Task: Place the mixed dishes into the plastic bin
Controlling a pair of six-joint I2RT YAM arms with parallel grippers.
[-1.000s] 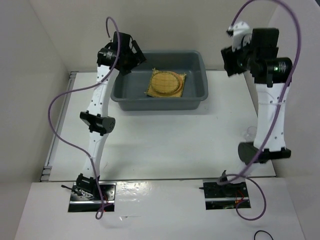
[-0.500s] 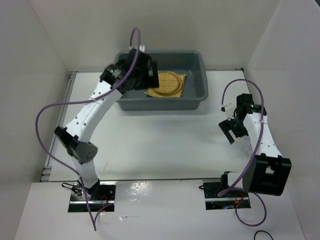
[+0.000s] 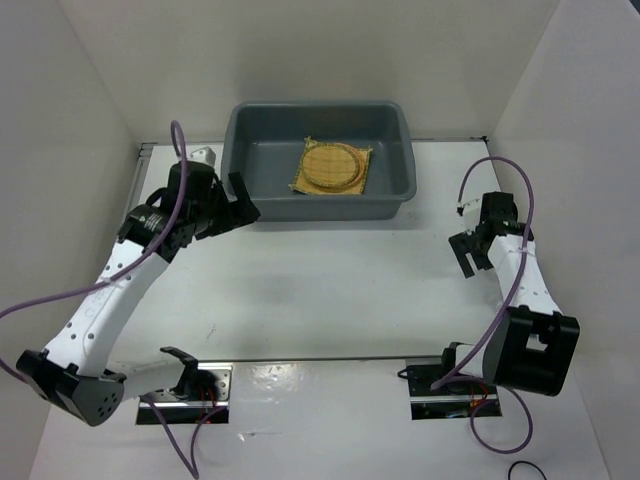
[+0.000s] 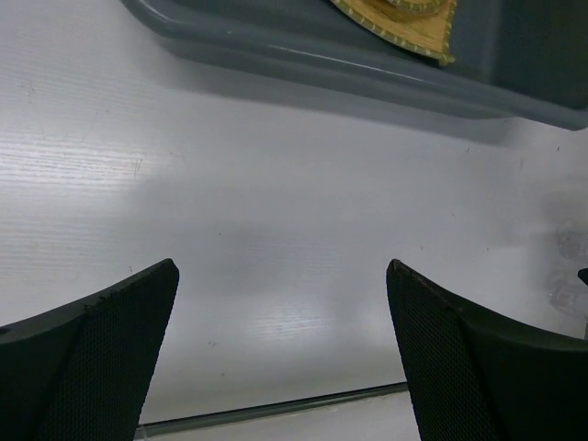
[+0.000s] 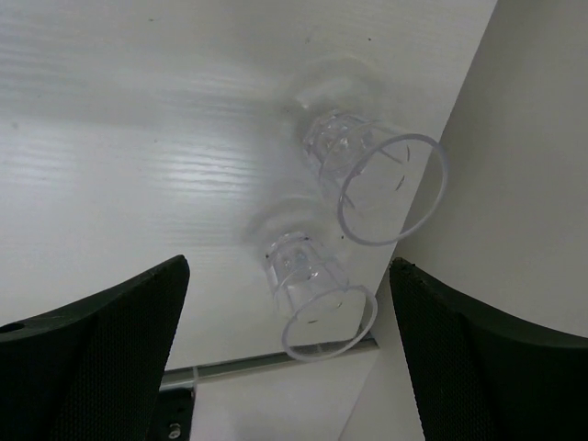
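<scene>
The white tabletop carries the large dark grey rectangular plastic bin, which sits at the far edge between the two arms. The square yellow slatted bamboo mat lies flat on the bin floor, towards its right half. The round yellow-orange woven disc rests centred on that mat. We cannot tell whether a second disc lies under it.

The left tool hangs over bare tabletop just beside the near left corner of the bin. Its jaws are spread wide and carry nothing. The right tool is low at the right edge of the tabletop, well apart from the bin. Its jaws are also spread wide and carry nothing.

Two small clear glasses stand upright on the tabletop near the right wall: the farther glass and the nearer glass. They are close together, and we cannot tell whether they touch.

We judge the step in hand to be the approach to the glasses; the flat items are already binned. The next move calls for the right tool to advance and centre its jaws on the nearer glass, clear of its neighbour. It should then close gently, since thin clear walls are slippery and tip easily.
</scene>
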